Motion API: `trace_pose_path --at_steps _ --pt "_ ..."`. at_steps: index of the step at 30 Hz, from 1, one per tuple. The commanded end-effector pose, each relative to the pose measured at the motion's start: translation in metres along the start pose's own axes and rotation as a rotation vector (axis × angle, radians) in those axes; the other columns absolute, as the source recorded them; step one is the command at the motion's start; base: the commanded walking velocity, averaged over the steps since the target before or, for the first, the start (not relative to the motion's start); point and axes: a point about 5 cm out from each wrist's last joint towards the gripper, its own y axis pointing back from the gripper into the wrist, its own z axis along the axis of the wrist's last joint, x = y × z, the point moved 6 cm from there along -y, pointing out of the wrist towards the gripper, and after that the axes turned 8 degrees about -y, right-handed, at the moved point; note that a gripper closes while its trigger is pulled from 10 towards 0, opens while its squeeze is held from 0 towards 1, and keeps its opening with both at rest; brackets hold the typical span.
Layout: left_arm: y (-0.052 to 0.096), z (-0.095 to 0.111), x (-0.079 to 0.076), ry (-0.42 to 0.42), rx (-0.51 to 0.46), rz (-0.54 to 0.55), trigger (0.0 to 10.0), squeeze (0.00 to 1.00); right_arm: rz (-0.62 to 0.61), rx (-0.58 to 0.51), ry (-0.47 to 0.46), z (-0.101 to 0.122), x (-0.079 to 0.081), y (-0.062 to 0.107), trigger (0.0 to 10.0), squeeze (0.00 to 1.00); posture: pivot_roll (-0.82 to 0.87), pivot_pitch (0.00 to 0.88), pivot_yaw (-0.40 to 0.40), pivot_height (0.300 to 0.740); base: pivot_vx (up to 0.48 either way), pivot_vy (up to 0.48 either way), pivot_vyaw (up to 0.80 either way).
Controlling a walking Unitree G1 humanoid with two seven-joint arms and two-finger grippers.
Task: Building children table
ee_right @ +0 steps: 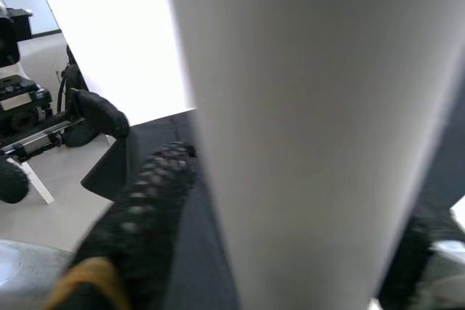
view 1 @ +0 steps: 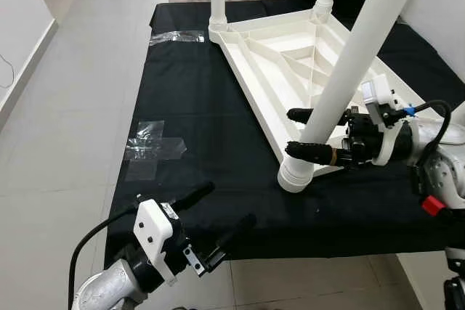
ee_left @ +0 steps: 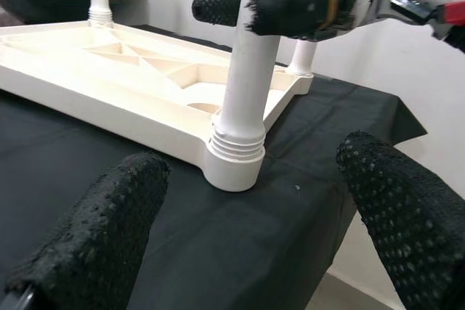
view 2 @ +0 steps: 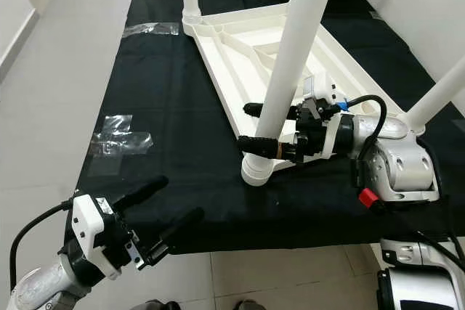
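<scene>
The children's table (view 1: pixel 290 63) lies upside down on your black-covered tabletop (view 1: pixel 196 85), its near-corner leg (view 1: pixel 347 70) clasped by your right gripper (view 1: pixel 305 134), while your left gripper (view 1: pixel 218 212) hovers spread apart at the front edge.

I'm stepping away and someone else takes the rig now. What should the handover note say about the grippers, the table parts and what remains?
Right gripper: fingers on either side of the near white leg, just above its socket.
Left gripper: open, empty, at the near edge of the black-covered bench.
Tabletop: upside down on the bench, legs standing in all the corners in view.
Left: whether the held leg is fully seated cannot be told; check it, then turn the table upright.
</scene>
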Motion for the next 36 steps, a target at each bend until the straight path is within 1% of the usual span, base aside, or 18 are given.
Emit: trace_pose_path --at_steps 1,9,13,14,15,16,17,18,19,20,22,24,30,31,32,33,35,36 --pt "0.002 -0.004 -0.003 0.016 0.006 -0.019 10.0 0.0 0.042 -0.004 0.011 0.002 0.005 0.002 0.0 0.0 -0.01 0.197 -0.017 0.74 0.0 0.0 0.0" --pt "0.002 -0.004 -0.001 0.037 -0.015 -0.017 10.0 0.0 0.035 0.016 -0.003 -0.004 0.005 0.015 0.0 0.0 -0.01 0.205 -0.018 0.74 0.0 0.0 0.0" --pt "0.004 -0.005 0.001 0.034 -0.013 -0.011 10.0 0.0 -0.137 -0.062 -0.077 -0.017 -0.001 0.005 0.0 0.0 -0.02 0.207 -0.031 0.74 0.0 0.0 0.0" --pt "0.005 -0.005 0.002 0.032 -0.011 -0.008 10.0 0.0 -0.222 -0.088 -0.097 -0.023 -0.004 0.0 0.0 0.0 -0.02 0.211 -0.037 0.74 0.0 0.0 0.0" --pt "0.007 -0.005 0.003 0.028 -0.007 -0.002 10.0 0.0 -0.68 -0.041 -0.154 -0.054 -0.035 0.003 0.0 0.0 -0.02 0.216 -0.029 0.74 0.0 0.0 0.0" --pt "0.007 -0.005 0.003 0.028 -0.007 -0.002 10.0 0.0 -0.68 -0.041 -0.154 -0.054 -0.035 0.003 0.0 0.0 -0.02 0.216 -0.029 0.74 0.0 0.0 0.0" --pt "0.008 -0.005 0.005 0.026 -0.005 0.005 10.0 0.0 -1.065 0.057 -0.205 -0.084 -0.043 0.028 0.0 0.0 -0.02 0.219 -0.028 0.74 0.0 0.0 0.0" --pt "0.008 -0.005 0.005 0.026 -0.005 0.005 10.0 0.0 -1.065 0.057 -0.205 -0.084 -0.043 0.028 0.0 0.0 -0.02 0.219 -0.028 0.74 0.0 0.0 0.0" --pt "0.008 -0.005 0.007 0.022 -0.006 0.013 10.0 0.0 -1.153 0.132 -0.265 -0.113 -0.018 0.029 0.0 0.0 -0.03 0.22 -0.011 0.74 0.0 0.0 0.0" --pt "0.007 -0.005 0.008 0.015 -0.005 0.019 10.0 0.0 -1.066 0.15 -0.362 -0.134 0.019 0.011 0.0 0.0 -0.04 0.212 -0.006 0.74 0.0 0.0 0.0" --pt "0.006 -0.006 0.009 0.014 -0.006 0.019 10.0 0.0 -0.993 0.12 -0.385 -0.129 0.027 -0.001 0.0 0.0 -0.04 0.208 -0.01 0.74 0.0 0.0 0.0" --pt "0.006 -0.008 0.008 0.016 -0.004 0.007 10.0 0.0 -0.948 0.09 -0.346 -0.112 0.02 -0.013 0.0 0.0 -0.04 0.202 -0.017 0.74 0.0 0.0 0.0" --pt "0.006 -0.009 0.009 0.014 -0.003 0.004 10.0 0.0 -0.859 0.088 -0.309 -0.101 0.017 -0.023 0.0 0.0 -0.04 0.198 -0.015 0.74 0.0 0.0 0.0" --pt "0.006 -0.009 0.01 0.011 -0.004 0.013 10.0 0.0 -0.817 0.065 -0.29 -0.091 0.015 -0.026 10.0 0.0 -0.04 0.195 -0.016 0.74 0.0 0.0 0.0" --pt "0.006 -0.009 0.012 0.009 -0.006 0.029 10.0 0.0 -0.726 -0.004 -0.228 -0.06 0.014 -0.034 10.0 0.0 -0.04 0.193 -0.016 0.74 0.0 0.0 0.0" --pt "0.005 -0.008 0.013 0.008 -0.007 0.032 10.0 0.0 -0.644 -0.035 -0.209 -0.046 0.018 -0.039 10.0 0.0 -0.04 0.198 -0.014 0.74 0.0 0.0 0.0" --pt "0.005 -0.008 0.012 0.009 -0.007 0.032 10.0 0.0 -0.592 -0.051 -0.201 -0.039 0.02 -0.041 10.0 0.0 -0.03 0.192 -0.011 0.74 0.0 0.0 0.0" --pt "0.004 -0.008 0.012 0.01 -0.007 0.031 10.0 0.0 -0.482 -0.034 -0.129 -0.033 0.029 -0.043 10.0 0.59 -0.02 0.199 -0.01 0.74 0.0 0.0 0.0"
